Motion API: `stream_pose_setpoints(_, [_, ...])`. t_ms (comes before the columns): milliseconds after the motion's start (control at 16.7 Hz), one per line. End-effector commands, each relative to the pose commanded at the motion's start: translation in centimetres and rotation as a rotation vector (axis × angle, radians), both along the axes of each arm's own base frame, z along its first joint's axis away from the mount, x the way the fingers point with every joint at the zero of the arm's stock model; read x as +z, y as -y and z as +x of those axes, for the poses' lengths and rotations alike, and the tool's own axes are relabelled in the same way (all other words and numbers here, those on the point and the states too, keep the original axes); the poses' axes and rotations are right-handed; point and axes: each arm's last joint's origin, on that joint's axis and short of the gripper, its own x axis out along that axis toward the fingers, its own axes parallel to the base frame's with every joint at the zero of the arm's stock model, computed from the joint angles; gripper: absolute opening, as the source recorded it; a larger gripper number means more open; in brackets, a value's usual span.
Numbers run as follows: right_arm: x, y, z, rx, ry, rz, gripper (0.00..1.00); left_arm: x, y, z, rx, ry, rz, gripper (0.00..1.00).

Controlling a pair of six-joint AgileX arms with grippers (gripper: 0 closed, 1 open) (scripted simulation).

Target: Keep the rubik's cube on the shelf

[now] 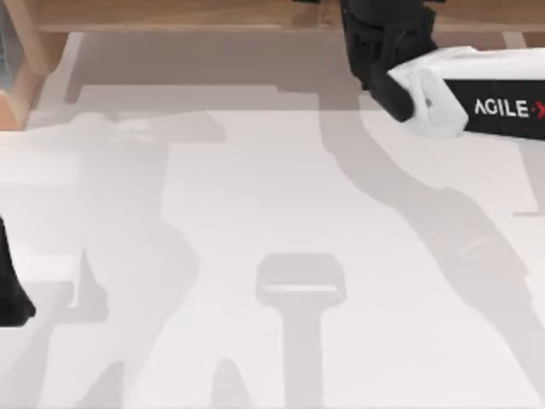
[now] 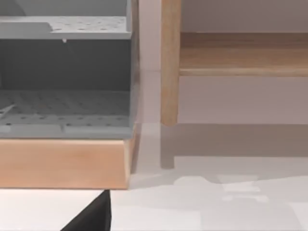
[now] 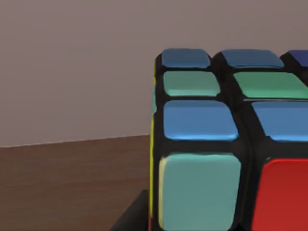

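The right arm is white with a black band on it. It reaches across the far right part of the desk to the shelf, the long light-brown wooden board along the desk's far edge. Its black gripper sits at the shelf's front edge, right of the middle.

The camera on that arm's wrist is very close to the rubik's cube. The cube has blue, green and red squares with black lines between them, and a thin yellow strip down one side. Brown wood lies just beside and under the cube, so the cube is at the shelf. I cannot tell if the fingers are gripping the cube or apart.

The left arm is only a dark shape at the desk's left edge, parked. Its wrist camera looks at a grey rack on a wooden base, next to the shelf's wooden post.
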Motion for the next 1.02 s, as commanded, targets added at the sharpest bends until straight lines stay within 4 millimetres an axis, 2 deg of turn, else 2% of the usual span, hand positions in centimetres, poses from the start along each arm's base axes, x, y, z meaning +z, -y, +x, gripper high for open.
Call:
stream_pose_setpoints(300, [-1.6, -1.2, 0.2, -0.003, -0.048, -0.114, 0.0, 0.0, 0.0, 0.0, 0.0, 0.0, 0.0, 1.0])
stream_pose_setpoints(540, [-1.7, -1.2, 0.2, -0.004, -0.051, -0.117, 0.0, 0.0, 0.0, 0.0, 0.0, 0.0, 0.0, 1.0])
stream_pose_setpoints(1020, [-1.7, -1.2, 0.2, -0.004, -0.051, -0.117, 0.6, 0.0, 0.0, 0.0, 0.0, 0.0, 0.0, 1.0])
